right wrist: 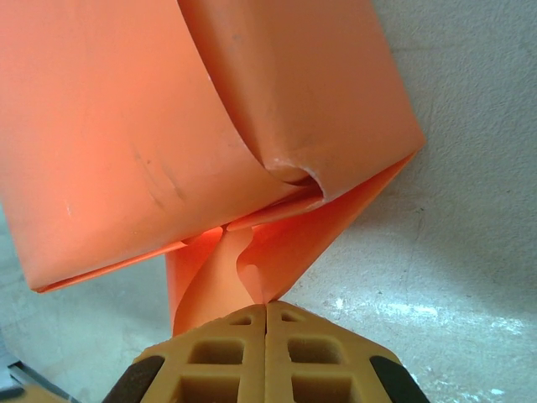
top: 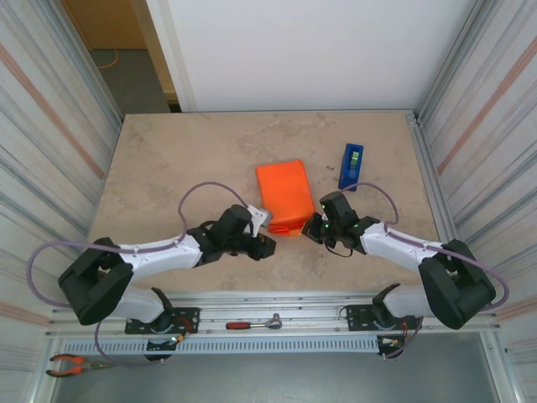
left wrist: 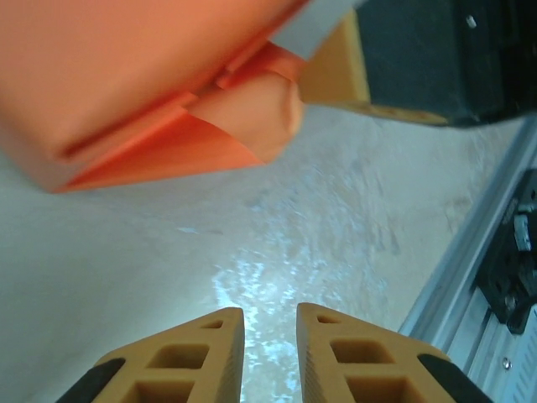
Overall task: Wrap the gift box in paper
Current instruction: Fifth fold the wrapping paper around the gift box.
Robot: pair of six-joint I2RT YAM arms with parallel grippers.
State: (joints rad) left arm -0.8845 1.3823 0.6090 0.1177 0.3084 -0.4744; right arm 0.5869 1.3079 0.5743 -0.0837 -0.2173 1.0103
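The gift box [top: 281, 191], covered in orange paper, lies in the middle of the table. My right gripper [top: 312, 228] is at its near right corner. In the right wrist view this gripper [right wrist: 267, 304] is shut on the pointed tip of a folded paper [right wrist: 289, 239] flap that hangs from the box [right wrist: 117, 126]. My left gripper [top: 262, 225] is at the near left corner. Its fingers [left wrist: 270, 312] stand a narrow gap apart over bare table with nothing between them, a little short of the box's folded end [left wrist: 168, 143]. The right finger [left wrist: 336, 75] shows beside that end.
A blue tape dispenser [top: 351, 165] stands at the back right of the box. A red-handled ratchet [top: 254, 322] lies on the near metal rail [left wrist: 470, 277], and pliers [top: 71, 363] lie at the lower left. Corrugated walls close in both sides.
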